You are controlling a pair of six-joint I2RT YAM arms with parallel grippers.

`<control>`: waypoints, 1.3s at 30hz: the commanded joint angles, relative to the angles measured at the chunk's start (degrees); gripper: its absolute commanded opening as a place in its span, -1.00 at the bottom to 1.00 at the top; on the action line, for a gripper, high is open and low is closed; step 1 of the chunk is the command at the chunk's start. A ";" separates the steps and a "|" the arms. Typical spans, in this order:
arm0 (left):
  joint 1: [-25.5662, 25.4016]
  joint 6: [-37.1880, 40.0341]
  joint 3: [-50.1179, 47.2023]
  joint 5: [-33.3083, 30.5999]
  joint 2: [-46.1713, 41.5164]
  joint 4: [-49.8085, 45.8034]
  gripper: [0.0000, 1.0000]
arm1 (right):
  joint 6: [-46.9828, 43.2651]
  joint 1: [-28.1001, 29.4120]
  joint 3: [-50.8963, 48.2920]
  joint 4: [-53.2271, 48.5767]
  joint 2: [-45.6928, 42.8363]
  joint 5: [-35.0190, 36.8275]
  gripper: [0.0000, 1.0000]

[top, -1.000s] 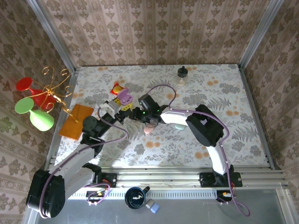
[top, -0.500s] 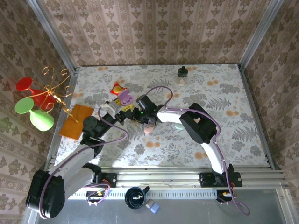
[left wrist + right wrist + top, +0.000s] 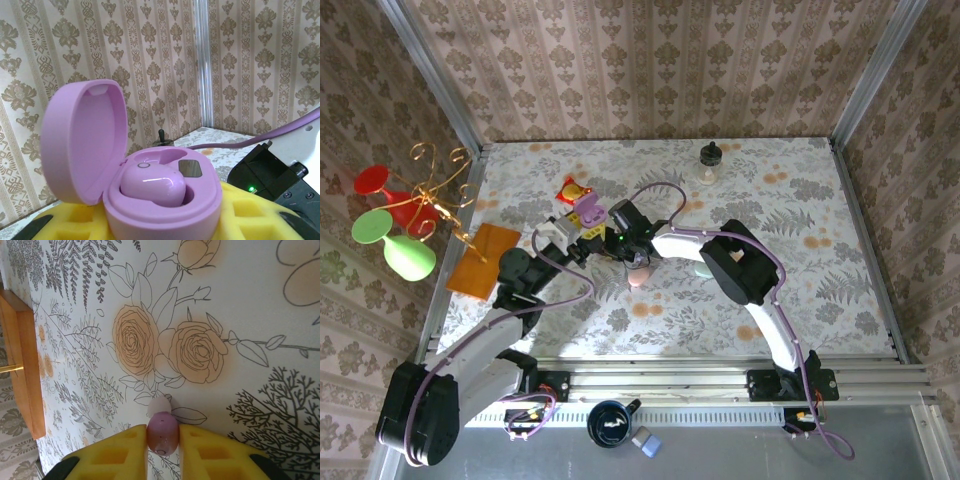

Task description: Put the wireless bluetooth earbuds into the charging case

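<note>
A lilac charging case [image 3: 165,200] sits between the yellow foam pads [image 3: 260,212] of my left gripper [image 3: 162,227], which is shut on it. Its lid [image 3: 82,140] stands open, and one lilac earbud [image 3: 152,185] rests in a socket. My right gripper [image 3: 163,442] is shut on a second lilac earbud [image 3: 162,432] with a whitish tip, held between yellow pads [image 3: 120,452] just above the floral table. From above, the case [image 3: 588,208], left gripper [image 3: 582,232] and right gripper [image 3: 632,252] are close together left of centre.
A pink case [image 3: 638,277] and a mint case [image 3: 703,270] lie near the right arm. An orange board [image 3: 483,258] carries a gold stand, with red and green goblets [image 3: 380,215] beside it. A small black-capped bottle [image 3: 709,160] and a red-yellow packet [image 3: 570,188] lie farther back.
The right gripper's jaws have come together on the earbud, and the right wrist has shifted a little left toward the left gripper. The left arm has held still.
</note>
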 commanded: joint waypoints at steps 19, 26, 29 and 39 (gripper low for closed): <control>-0.74 2.90 -0.53 1.02 0.92 0.39 -0.46 | -3.19 -4.48 -32.14 4.99 -30.42 5.12 -0.56; -1.00 4.94 -0.26 2.39 1.37 -0.92 -0.46 | -2.92 -8.51 -51.18 -1.53 -48.62 10.71 -0.56; -1.27 5.08 0.05 2.97 2.32 -1.13 -0.46 | -1.95 -8.94 -56.64 -4.76 -54.94 12.72 -0.57; -1.35 5.08 1.30 3.90 5.74 0.61 -0.47 | -0.07 -8.94 -62.34 -5.45 -55.97 11.44 -0.54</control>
